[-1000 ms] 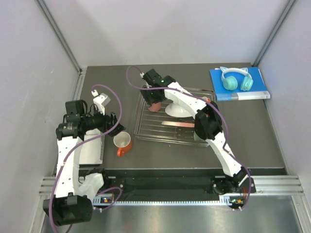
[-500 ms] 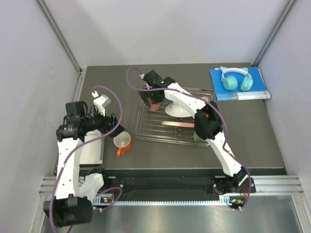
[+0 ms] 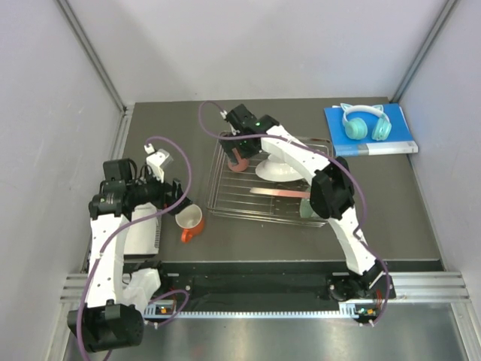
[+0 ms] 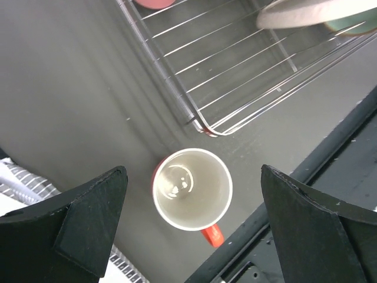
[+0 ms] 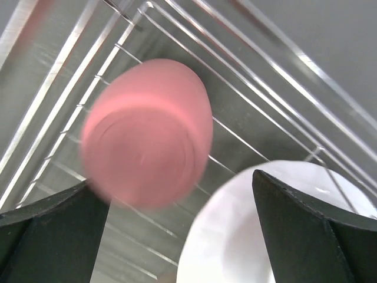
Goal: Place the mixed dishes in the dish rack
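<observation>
Tumbler (image 5: 146,134) inside dish rack (image 3: 242,192), orange mug (image 4: 192,188) just outside.

no readable text anywhere (the book cover included).

The left arm (image 3: 98,248) stood over its base at the bench's (image 3: 391,210) near-left corner, elbow bent and forearm turned toward the middle. The left gripper (image 3: 177,197) pointed at a slant over the near-left part, jaws spread wide and gripping nothing. The right arm (image 3: 346,233) was stretched from the near-right corner toward the back edge. The right gripper (image 3: 239,154) faced down, jaws likewise wide apart and gripping nothing.
</observation>
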